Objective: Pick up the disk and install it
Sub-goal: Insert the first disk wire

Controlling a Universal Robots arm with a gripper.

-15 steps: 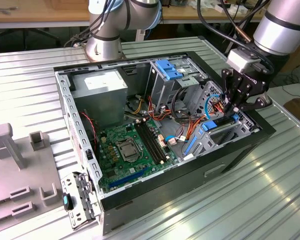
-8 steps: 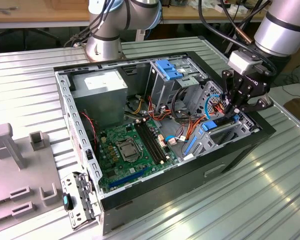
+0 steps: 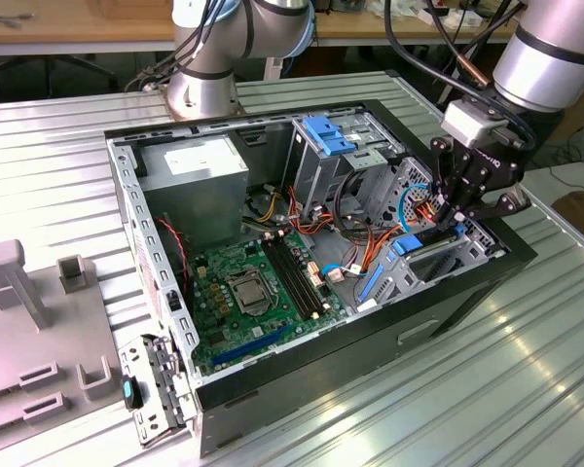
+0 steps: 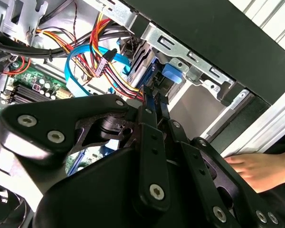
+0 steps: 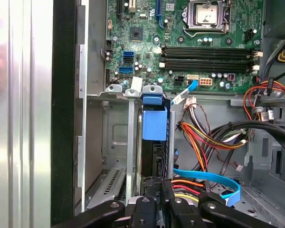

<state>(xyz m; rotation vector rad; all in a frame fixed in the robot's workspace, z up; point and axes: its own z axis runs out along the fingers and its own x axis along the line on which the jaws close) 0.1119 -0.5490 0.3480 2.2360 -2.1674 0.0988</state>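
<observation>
The disk [image 5: 154, 121], dark grey in a bright blue carrier, stands on edge in a slot of the metal drive cage [image 5: 115, 142] at the front corner of the open computer case [image 3: 273, 384]. In the exterior view the disk's blue end [image 3: 406, 243] shows at the cage on that view's right, with my gripper [image 3: 457, 216] just above it. The black fingers [image 5: 147, 209] sit close together on the disk's rear edge. My gripper [image 4: 151, 102] reaches down toward the blue carrier [image 4: 172, 73]. It looks shut on the disk.
Bundles of orange, yellow and black wires [image 5: 204, 137] and a flat blue cable [image 5: 204, 178] lie right beside the cage. The motherboard [image 3: 243, 292] and power supply [image 3: 195, 185] fill the case. A person's hand [image 4: 256, 171] rests outside the case wall. Grey fixtures [image 3: 39, 321] stand at the exterior view's left.
</observation>
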